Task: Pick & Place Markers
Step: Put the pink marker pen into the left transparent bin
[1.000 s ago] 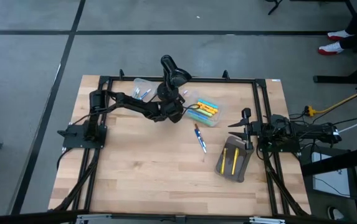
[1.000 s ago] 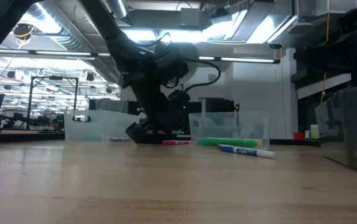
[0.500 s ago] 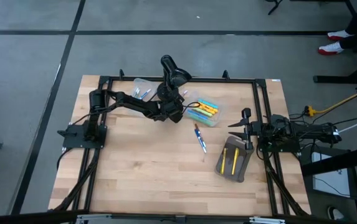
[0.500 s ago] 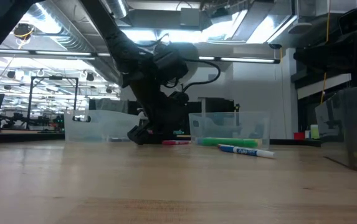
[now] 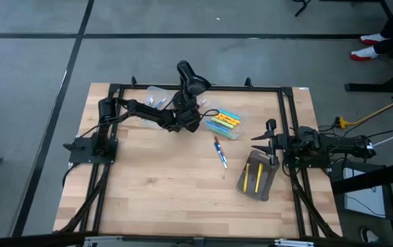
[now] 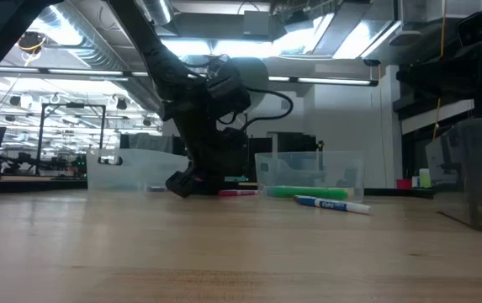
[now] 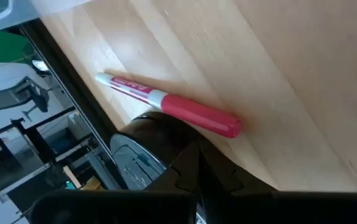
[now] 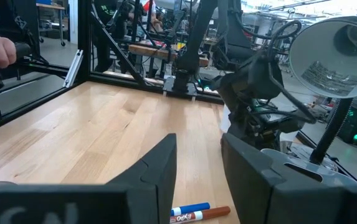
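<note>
Fingers of the left tool (image 5: 195, 122) are pinched shut, empty, just beside the clear tray (image 5: 225, 123) of markers (image 5: 223, 121); a red marker (image 7: 171, 106) lies beside it on the bench (image 5: 155, 178). Open first, then straddle its barrel squarely.

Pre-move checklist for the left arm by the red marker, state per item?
1. Left gripper near its target: ok, it sits by the red marker, between the two clear bins.
2. Left fingers open for a grasp: not ok, they are shut.
3. Red marker free: ok, it lies flat on the table, ungripped.
4. Marker bin reachable: ok, it stands right beside the left gripper.
5. Right gripper out of the way: ok, parked at the table's right edge over the grey pouch, fingers apart, holding nothing.
</note>
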You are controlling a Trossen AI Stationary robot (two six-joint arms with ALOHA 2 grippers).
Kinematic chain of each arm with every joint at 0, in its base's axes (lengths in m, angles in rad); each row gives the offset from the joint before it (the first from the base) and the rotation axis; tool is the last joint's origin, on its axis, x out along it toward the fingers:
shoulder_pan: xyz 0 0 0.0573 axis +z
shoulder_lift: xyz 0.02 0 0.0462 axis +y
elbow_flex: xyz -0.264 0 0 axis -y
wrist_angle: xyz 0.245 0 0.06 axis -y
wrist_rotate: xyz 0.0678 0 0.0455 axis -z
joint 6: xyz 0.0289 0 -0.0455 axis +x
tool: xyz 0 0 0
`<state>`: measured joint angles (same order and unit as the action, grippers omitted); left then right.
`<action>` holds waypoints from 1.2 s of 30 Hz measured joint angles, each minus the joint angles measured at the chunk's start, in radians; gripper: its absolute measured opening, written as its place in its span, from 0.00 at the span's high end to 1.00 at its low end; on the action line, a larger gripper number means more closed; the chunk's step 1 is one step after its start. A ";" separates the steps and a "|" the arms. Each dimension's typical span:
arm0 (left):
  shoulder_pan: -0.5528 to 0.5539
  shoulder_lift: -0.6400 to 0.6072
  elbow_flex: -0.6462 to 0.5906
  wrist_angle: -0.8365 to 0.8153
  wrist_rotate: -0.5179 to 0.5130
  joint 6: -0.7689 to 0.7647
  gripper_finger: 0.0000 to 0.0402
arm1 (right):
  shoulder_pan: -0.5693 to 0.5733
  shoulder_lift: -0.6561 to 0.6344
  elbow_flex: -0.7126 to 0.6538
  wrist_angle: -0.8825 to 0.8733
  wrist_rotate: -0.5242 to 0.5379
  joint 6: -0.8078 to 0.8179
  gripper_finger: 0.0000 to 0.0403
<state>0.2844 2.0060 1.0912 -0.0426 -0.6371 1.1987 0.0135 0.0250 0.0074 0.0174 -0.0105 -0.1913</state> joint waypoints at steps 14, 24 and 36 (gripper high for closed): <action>0.010 0.000 0.000 -0.004 0.107 0.002 1.00 | 0.000 0.000 0.000 0.000 0.000 0.000 0.69; -0.069 -0.001 0.001 0.004 0.192 -0.084 1.00 | 0.000 0.000 0.000 0.000 0.000 0.000 0.69; -0.245 -0.100 -0.001 0.094 0.136 -0.353 0.99 | 0.000 0.000 0.000 0.000 0.000 0.000 0.69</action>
<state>0.0393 1.9062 1.0901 0.0513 -0.5011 0.8459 0.0135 0.0254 0.0074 0.0174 -0.0107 -0.1913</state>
